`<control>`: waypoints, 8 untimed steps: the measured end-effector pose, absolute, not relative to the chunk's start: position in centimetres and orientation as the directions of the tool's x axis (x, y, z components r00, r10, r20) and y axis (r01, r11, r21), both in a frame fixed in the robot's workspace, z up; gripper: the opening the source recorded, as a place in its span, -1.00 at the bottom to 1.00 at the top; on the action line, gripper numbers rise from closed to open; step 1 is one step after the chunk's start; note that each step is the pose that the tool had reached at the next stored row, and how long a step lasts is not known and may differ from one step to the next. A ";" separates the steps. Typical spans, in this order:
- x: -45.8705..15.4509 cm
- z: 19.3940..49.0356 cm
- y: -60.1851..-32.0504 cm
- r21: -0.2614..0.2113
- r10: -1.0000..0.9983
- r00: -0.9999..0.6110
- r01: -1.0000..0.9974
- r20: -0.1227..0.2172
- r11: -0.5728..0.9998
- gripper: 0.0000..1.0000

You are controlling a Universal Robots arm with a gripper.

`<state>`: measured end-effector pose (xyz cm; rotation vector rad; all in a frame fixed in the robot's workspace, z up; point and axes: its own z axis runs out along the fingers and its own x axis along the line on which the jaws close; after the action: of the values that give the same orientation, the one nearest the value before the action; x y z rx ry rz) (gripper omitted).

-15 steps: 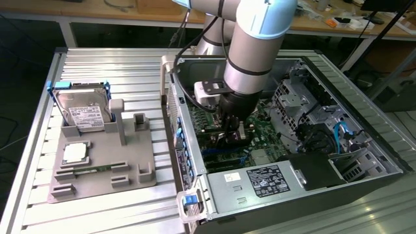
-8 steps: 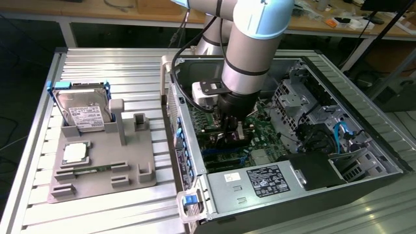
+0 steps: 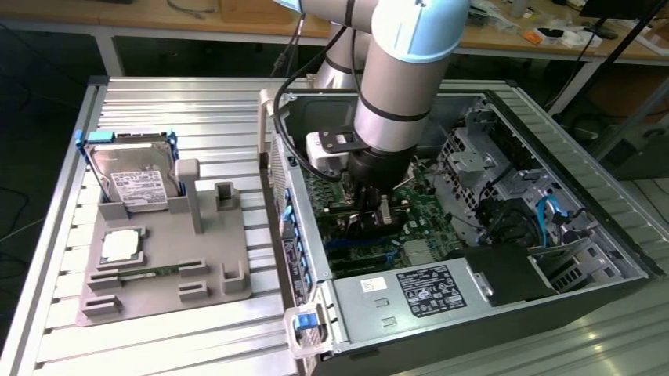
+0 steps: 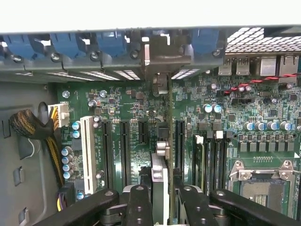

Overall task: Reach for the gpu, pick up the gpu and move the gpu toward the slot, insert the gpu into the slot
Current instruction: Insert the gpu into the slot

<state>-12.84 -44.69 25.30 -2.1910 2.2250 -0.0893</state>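
Observation:
My gripper (image 3: 378, 197) hangs inside the open computer case (image 3: 616, 235), low over the green motherboard (image 4: 136, 113). It is shut on the gpu (image 4: 160, 176), which I see edge-on between the two black fingers (image 4: 139, 207) in the wrist view. The card runs away from the gripper (image 4: 164, 211) toward the case's rear wall, and its silver end bracket (image 4: 162, 59) stands at the rear openings. It lies in line with the long black expansion slots (image 4: 124, 150) and stands right over one of them. That slot is covered by the card, and I cannot tell how deep the card sits.
Left of the case, a grey fixture (image 3: 157, 301) holds a silver hard drive (image 3: 134, 178), a processor (image 3: 122, 247) and a green memory stick (image 3: 146, 272). Inside the case are the power supply (image 3: 424, 291), the drive cage (image 3: 491, 160), memory slots (image 4: 214, 160) and a braided cable bundle (image 4: 33, 127).

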 end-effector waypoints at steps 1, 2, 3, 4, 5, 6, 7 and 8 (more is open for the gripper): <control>-12.9 25.3 -44.7 -0.053 -1.000 -0.015 -0.998 0.028 0.014 -0.47; -12.9 25.3 -44.7 -0.053 -1.000 -0.013 -0.999 0.028 0.012 -0.47; -12.9 25.3 -44.7 -0.053 -1.000 -0.011 -0.999 0.028 0.010 -0.47; -13.0 25.3 -44.7 -0.053 -1.000 -0.009 -0.999 0.028 0.008 -0.47; -13.1 25.3 -44.7 -0.054 -1.000 -0.008 -0.999 0.028 0.006 -0.47; -13.1 25.3 -44.8 -0.054 -1.000 -0.007 -0.999 0.027 0.005 -0.47; -13.1 25.3 -44.8 -0.055 -1.000 -0.006 -0.998 0.027 0.005 -0.47; -13.2 25.3 -44.9 -0.055 -1.000 -0.006 -0.998 0.027 0.004 -0.47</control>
<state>-13.15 -44.87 25.30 -2.2007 2.2122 -0.0903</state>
